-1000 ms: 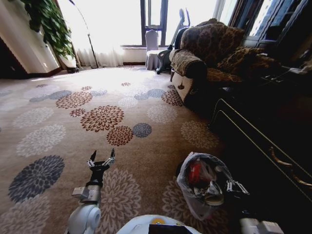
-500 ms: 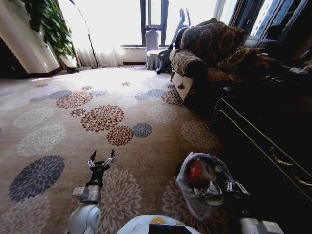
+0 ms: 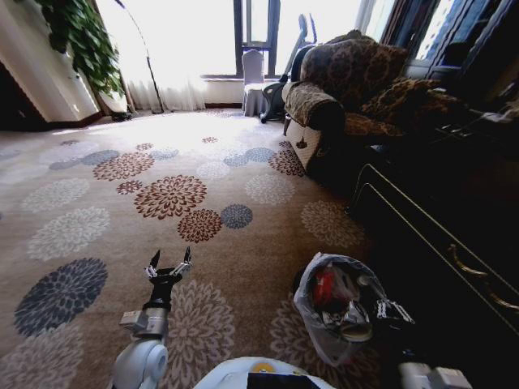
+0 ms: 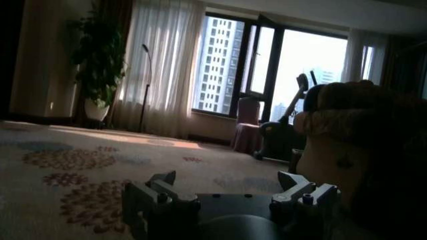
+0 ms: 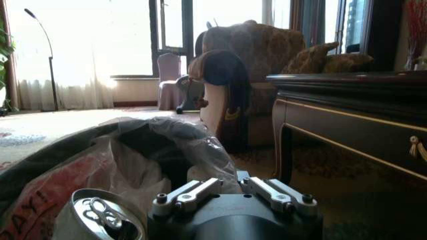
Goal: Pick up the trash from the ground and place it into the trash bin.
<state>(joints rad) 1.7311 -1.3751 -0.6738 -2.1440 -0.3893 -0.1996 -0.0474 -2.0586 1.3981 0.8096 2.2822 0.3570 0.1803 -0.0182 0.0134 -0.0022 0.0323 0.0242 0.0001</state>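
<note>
The trash bin [image 3: 318, 324], black with a pale translucent liner, stands on the carpet at my lower right. Trash lies inside it: a red-labelled piece [image 3: 324, 285] and a pale round piece [image 3: 354, 331]. My right gripper [image 3: 396, 311] is at the bin's right rim, shut on the rim and liner. In the right wrist view, that gripper [image 5: 231, 179] sits right behind the crumpled liner [image 5: 153, 145], with a silvery can top [image 5: 100, 220] beside it. My left gripper [image 3: 169, 266] hovers low over bare carpet to the bin's left, open and empty; its fingers [image 4: 160, 190] are spread wide.
A dark cabinet with gold trim [image 3: 438, 243] runs along the right, close behind the bin. A patterned sofa [image 3: 349, 89] stands beyond it. The flowered carpet [image 3: 162, 194] stretches ahead to the windows, with a plant [image 3: 77, 36] at far left.
</note>
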